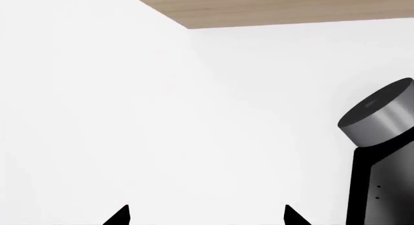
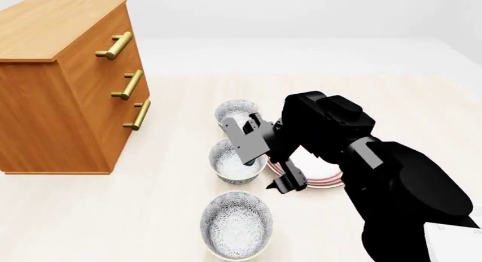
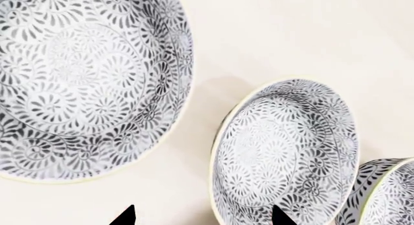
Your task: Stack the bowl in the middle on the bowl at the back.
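Chest of drawers: a wooden chest of drawers [image 2: 64, 87] with brass handles is seen at the left of the head view, well apart from the bowls; it is not involved in the step.

Right arm: the black right arm [image 2: 391, 183] is stretched over the table [image 2: 113, 217] towards the row of bowls, and part of the red-ringed plate [image 2: 320, 180] is covered by it.

Front bowl: the front bowl [image 2: 237, 223] is nearest the robot and is to be left alone.

Middle bowl: the middle bowl [image 2: 235, 160] sits between the other two, just beside the plate; it is upright on the table, not yet lifted.

Back bowl: the back bowl [image 2: 237, 115] is just behind the middle one and partly hidden by the wrist.

Right gripper: the right gripper [image 2: 285, 183] is held low at the near right side of the middle bowl; in the right wrist view its two fingertips [image 3: 124, 216] are spread apart with nothing between them, and the middle bowl's rim [image 3: 223, 137] lies between them.

Left gripper: the left gripper [image 1: 205, 216] is parted and empty, and faces a blank wall.

Advice: one finger is best set inside the rim and one outside, the wall pinched squarely, so that the bowl is lifted level, with the neighbours untouched.
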### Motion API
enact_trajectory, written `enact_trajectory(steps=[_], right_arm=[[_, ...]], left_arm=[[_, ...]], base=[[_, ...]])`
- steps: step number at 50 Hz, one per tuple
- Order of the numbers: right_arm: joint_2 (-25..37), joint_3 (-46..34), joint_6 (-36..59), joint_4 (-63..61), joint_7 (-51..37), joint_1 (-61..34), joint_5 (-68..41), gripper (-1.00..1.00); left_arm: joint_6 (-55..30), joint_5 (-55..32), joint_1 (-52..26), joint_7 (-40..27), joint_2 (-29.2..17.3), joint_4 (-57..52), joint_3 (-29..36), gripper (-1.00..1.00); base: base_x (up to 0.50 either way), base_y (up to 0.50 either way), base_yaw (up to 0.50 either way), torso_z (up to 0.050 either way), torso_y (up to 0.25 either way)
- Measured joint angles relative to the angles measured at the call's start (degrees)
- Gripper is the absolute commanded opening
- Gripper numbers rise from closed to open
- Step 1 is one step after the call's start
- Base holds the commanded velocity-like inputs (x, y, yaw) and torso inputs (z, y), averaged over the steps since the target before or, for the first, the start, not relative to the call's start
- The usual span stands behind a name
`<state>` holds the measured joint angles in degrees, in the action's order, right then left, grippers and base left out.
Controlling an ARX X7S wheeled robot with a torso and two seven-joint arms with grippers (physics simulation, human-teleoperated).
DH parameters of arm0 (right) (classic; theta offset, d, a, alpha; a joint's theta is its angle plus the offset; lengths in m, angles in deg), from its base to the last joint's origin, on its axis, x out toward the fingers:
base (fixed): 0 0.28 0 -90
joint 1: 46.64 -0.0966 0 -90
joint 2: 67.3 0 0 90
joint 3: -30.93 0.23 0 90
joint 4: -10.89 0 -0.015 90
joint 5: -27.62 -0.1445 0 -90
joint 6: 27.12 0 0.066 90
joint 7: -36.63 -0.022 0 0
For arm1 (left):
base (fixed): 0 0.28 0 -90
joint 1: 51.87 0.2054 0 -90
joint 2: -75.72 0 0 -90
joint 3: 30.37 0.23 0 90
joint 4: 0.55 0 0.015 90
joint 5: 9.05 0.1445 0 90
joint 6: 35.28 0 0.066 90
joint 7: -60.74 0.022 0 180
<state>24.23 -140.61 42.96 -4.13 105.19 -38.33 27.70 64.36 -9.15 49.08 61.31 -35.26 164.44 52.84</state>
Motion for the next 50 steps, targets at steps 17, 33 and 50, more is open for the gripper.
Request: enact_trajectory(steps=[17, 33, 50], right_arm=[[0.0, -0.9, 0.7, 0.0, -1.9, 1.0, 0.1, 1.00], [-0.2, -4.2, -2.8, 0.0, -9.7, 1.8, 0.4, 1.00], [-0.9, -7.3, -5.1, 0.0, -13.8, 3.4, 0.1, 1.00]], left_arm=[[-0.5, 0.0, -0.1, 0.3, 0.1, 0.0, -0.7, 1.00], [-0.3, 0.0, 0.0, 0.7, 0.1, 0.0, -1.2, 1.00], [-0.5, 0.0, -0.1, 1.1, 0.1, 0.0, -1.8, 1.00]], base=[[0.00, 0.00, 0.00, 0.000, 0.000], [0.00, 0.00, 0.00, 0.000, 0.000], [0.00, 0.00, 0.00, 0.000, 0.000]])
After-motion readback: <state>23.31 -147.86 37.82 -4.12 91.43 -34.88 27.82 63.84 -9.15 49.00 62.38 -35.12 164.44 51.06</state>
